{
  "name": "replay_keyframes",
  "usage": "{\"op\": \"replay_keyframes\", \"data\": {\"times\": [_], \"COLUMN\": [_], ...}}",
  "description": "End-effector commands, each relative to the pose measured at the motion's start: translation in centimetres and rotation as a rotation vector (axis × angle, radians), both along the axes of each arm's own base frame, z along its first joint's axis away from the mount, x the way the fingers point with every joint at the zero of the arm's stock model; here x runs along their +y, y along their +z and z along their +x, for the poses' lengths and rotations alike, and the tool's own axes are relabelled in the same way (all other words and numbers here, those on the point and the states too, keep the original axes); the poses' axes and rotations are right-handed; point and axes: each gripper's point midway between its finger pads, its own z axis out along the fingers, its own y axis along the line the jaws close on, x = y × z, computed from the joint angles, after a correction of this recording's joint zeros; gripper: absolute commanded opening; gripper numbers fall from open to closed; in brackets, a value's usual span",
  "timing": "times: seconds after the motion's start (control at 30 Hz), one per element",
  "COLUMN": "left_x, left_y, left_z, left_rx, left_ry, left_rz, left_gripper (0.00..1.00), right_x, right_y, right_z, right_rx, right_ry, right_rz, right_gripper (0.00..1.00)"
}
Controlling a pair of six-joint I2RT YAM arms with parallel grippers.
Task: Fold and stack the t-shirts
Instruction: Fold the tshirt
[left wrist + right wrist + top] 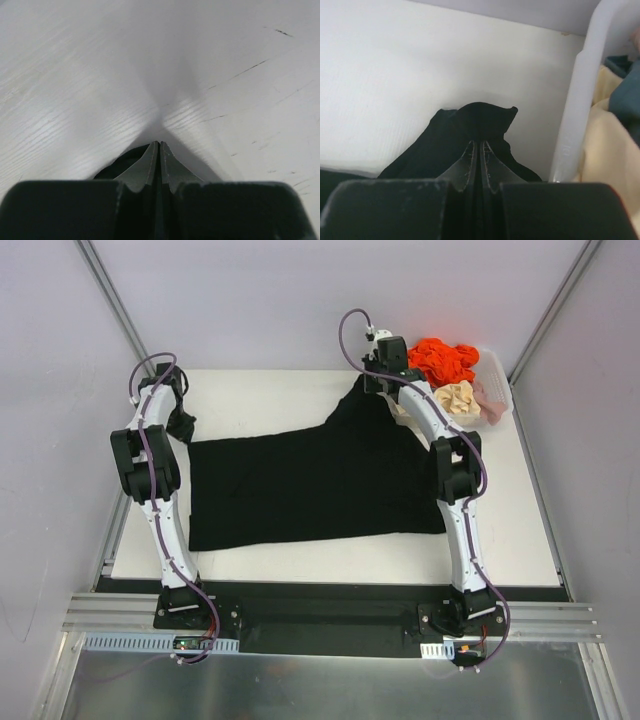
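**Black t-shirt spread flat, both grippers closed at its far corners**

On the white table [500,530] the black t-shirt [310,490] fills the middle of the frame, its upper right corner drawn up toward the white basket [506,390]. In that basket, at the upper right, are the orange t-shirt [440,358], the cream t-shirt [458,398] and the pink t-shirt [490,400], all crumpled. Your right gripper [479,144] is clamped on a peak of black cloth just beside the basket wall. Your left gripper [159,145] has its fingers pressed together with a lip of black showing under them, so it looks like a pinch on the left edge. Expect light, limp cloth that sags and drags, so hold it by corners or hems and keep both sides taut.
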Motion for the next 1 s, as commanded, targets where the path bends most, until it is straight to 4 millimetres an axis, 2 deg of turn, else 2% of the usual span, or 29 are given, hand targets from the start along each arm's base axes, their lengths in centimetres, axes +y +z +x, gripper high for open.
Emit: {"op": "replay_keyframes", "data": {"times": [0.0, 0.17, 0.23, 0.27, 0.3, 0.33, 0.37, 0.4, 0.43, 0.47, 0.5, 0.53, 0.57, 0.6, 0.63, 0.7, 0.77, 0.8, 0.83, 0.9, 0.93, 0.97], "left_x": [-0.1, -1.3, -2.0, -2.2, -2.4, -2.5, -2.7, -2.9, -3.1, -3.1, -3.3, -3.4, -3.5, -3.7, -3.7, -3.9, -4.1, -4.3, -4.4, -4.7, -4.8, -4.9], "left_y": [2.1, 3.0, 2.7, 3.3, 3.5, 2.9, 4.0, 3.4, 4.3, 4.4, 4.5, 4.6, 4.7, 4.1, 4.7, 4.2, 4.6, 3.9, 4.3, 3.4, 3.6, 3.4], "left_z": [0.1, -1.5, -2.5, -2.9, -3.2, -4.3, -4.4, -5.6, -5.9, -6.2, -6.6, -7.6, -7.9, -8.9, -9.2, -10.5, -11.2, -12.1, -12.4, -13.7, -13.8, -14.2], "left_rx": [-0.024, -0.016, -0.005, -0.018, -0.021, 0.004, -0.03, -0.007, -0.032, -0.039, -0.041, -0.037, -0.041, -0.023, -0.038, -0.022, -0.041, -0.024, -0.041, -0.022, -0.037, -0.034], "left_ry": [-0.046, -0.08, -0.092, -0.093, -0.092, -0.09, -0.094, -0.091, -0.094, -0.096, -0.1, -0.097, -0.098, -0.1, -0.102, -0.101, -0.101, -0.098, -0.098, -0.095, -0.096, -0.098], "left_rz": [0.001, -0.003, -0.018, -0.022, -0.025, -0.031, -0.022, -0.025, -0.019, -0.019, -0.02, -0.021, -0.019, -0.021, -0.017, -0.019, -0.018, -0.023, -0.023, -0.037, -0.037, -0.039], "left_gripper": [0.0, 0.0, 0.0, 0.0, 0.0, 0.0, 0.0, 0.0, 0.0, 0.0, 0.0, 0.0, 0.0, 0.0, 0.0, 0.0, 0.0, 0.0, 0.0, 0.0, 0.0, 0.0], "right_x": [1.8, 1.7, 2.0, 2.0, 2.1, 2.4, 2.3, 2.0, 2.0, 1.1, 0.6, 0.3, 0.1, -0.2, -0.2, -0.6, -1.6, -2.1, -2.6, -3.3, -3.9, -4.5], "right_y": [3.9, 4.5, 5.9, 4.9, 4.9, 5.9, 6.0, 4.8, 5.9, 6.0, 4.9, 6.2, 6.2, 5.2, 6.3, 6.5, 6.5, 6.2, 6.4, 6.1, 6.6, 5.8], "right_z": [-0.8, -4.3, -5.6, -6.5, -7.2, -8.1, -8.6, -9.6, -10.4, -10.6, -11.6, -12.3, -12.8, -13.8, -14.6, -15.7, -17.3, -18.0, -19.0, -20.1, -20.5, -21.2], "right_rx": [-0.084, -0.039, -0.057, -0.031, -0.028, -0.042, -0.044, -0.013, -0.028, -0.029, 0.001, -0.019, -0.012, 0.016, 0.002, 0.008, 0.021, 0.037, 0.037, 0.047, 0.037, 0.059], "right_ry": [0.093, 0.123, 0.14, 0.147, 0.152, 0.162, 0.158, 0.152, 0.14, 0.091, 0.08, 0.065, 0.06, 0.056, 0.061, 0.063, 0.048, 0.044, 0.039, 0.036, 0.018, 0.011], "right_rz": [0.051, 0.063, 0.043, 0.021, 0.008, -0.003, -0.022, -0.041, -0.048, -0.073, -0.088, -0.081, -0.076, -0.074, -0.061, -0.065, -0.076, -0.087, -0.092, -0.102, -0.108, -0.126], "right_gripper": [0.0, 0.01, 0.01, 0.01, 0.01, 0.01, 0.01, 0.01, 0.0, 0.01, 0.01, 0.01, 0.0, 0.01, 0.01, 0.01, 0.01, 0.01, 0.01, 0.01, 0.01, 0.01]}}
